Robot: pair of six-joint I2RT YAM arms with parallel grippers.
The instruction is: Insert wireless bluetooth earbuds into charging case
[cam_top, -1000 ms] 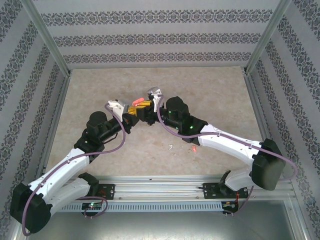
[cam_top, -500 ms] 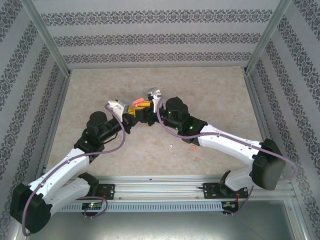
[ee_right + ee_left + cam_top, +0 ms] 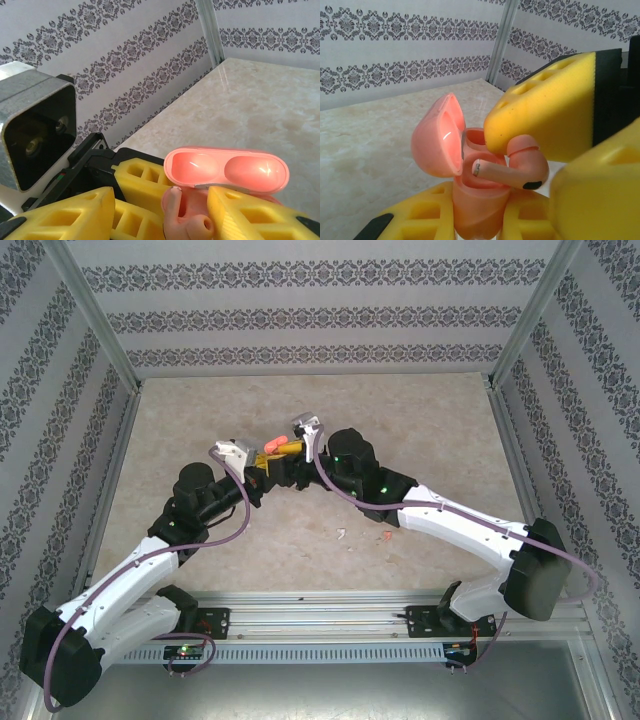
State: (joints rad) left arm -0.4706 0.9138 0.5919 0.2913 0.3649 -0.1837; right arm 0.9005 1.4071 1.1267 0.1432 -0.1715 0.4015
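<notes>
Left hand (image 3: 475, 222) is clamped tight on the lower body of the pink case (image 3: 476, 200), with the lid (image 3: 437, 137) flipped open and standing up. Over the case mouth sits the right hand (image 3: 160, 220), its yellow fingers (image 3: 250, 215) spread partway, wider than the salmon-pink earbud (image 3: 510, 170) between them. That bud lies sideways across the case's opening, stem tip pointing at the lid. One finger looks like it's touching the bud's head. Can't tell about the other, it's so close to the lens that it blocks that side. The case's bottom is cut off by the frame edge.

From above, the case is mostly buried under both hands. Nearer the arm bases than the case, the worktop (image 3: 420, 430) has a white speck (image 3: 341, 534) and a pinkish speck (image 3: 387, 537), both too tiny to make out properly.
</notes>
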